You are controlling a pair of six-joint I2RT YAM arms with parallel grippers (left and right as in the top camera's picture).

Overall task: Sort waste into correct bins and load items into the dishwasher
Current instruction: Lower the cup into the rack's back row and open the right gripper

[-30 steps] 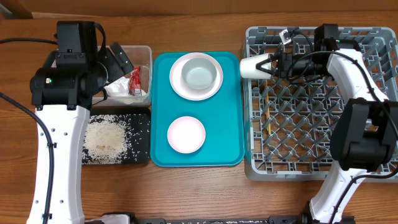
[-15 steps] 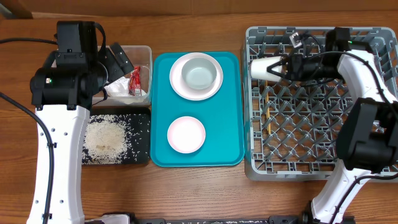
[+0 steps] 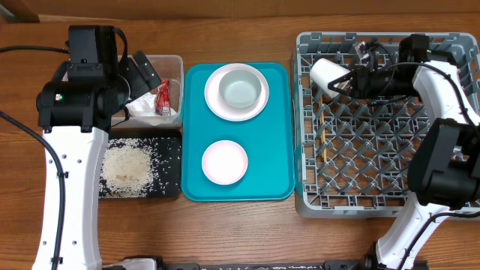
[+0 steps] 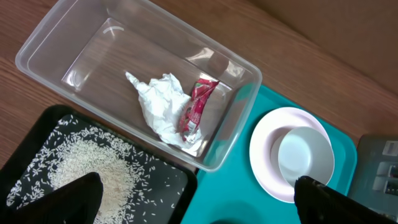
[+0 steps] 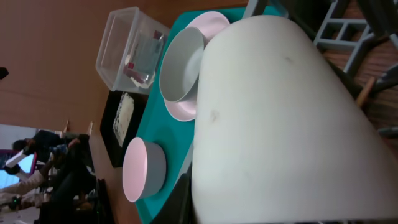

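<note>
My right gripper (image 3: 346,81) is shut on the small white cup (image 3: 328,75) and holds it on its side, tilted, above the far left part of the grey dish rack (image 3: 375,166). The cup fills about the right half of the right wrist view (image 5: 280,118). The pale grey bowl (image 3: 241,90) sits on the round plate (image 3: 217,105) on the teal tray (image 3: 270,150). The pale pink bowl (image 3: 224,162) sits nearer on that tray. My left gripper (image 4: 199,211) is open and empty above the clear tub (image 4: 56,56), which holds the white tissue (image 4: 158,102) and the red wrapper (image 4: 198,109). Rice (image 4: 87,168) lies in the black tray (image 4: 168,193).
The clear tub (image 3: 174,64) and the black tray (image 3: 169,161) stand one behind the other left of the teal tray. The rack's upright pegs fill its floor. Bare wooden table shows along the front edge.
My right gripper has carried the cup rightward, from the rack's left rim to over the rack's inside, and tilted it. The left arm has not moved.
</note>
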